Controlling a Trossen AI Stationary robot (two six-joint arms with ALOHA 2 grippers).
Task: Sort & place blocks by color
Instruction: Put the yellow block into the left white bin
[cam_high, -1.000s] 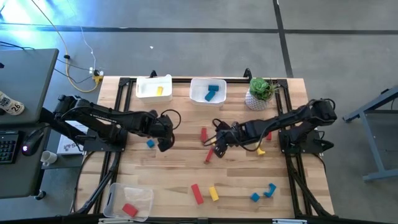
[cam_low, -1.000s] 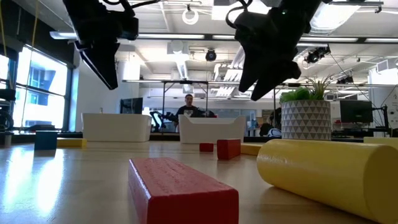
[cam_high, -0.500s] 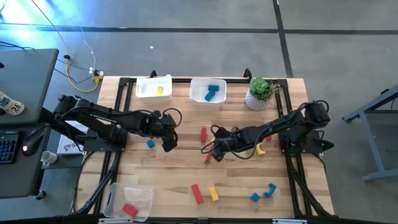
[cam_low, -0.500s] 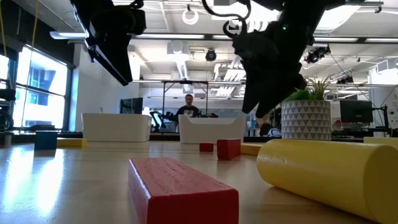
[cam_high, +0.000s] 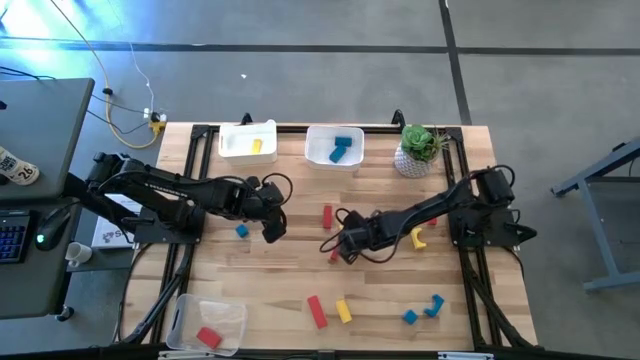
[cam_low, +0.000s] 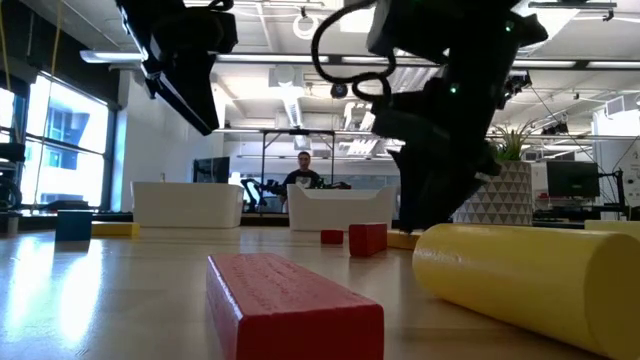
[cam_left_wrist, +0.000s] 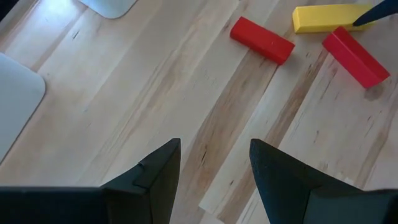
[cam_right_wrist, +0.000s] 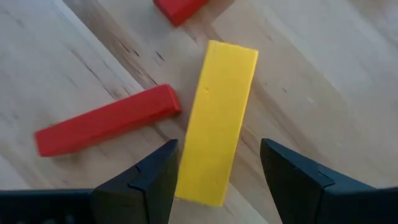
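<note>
Fingers of the right gripper (cam_right_wrist: 214, 186) are spread around a yellow bar (cam_right_wrist: 217, 124) beside a red bar (cam_right_wrist: 106, 119) at mid-table. The left gripper (cam_left_wrist: 211, 168), released and empty, is held left of centre.

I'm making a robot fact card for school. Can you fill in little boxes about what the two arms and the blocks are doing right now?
right gripper: open, low over the yellow bar, fingers on either side of it
beside the bar: red bar close to it
left gripper: open, empty, above bare wood
yellow bin: one yellow block
blue bin: blue blocks
red bin: one red block
</note>
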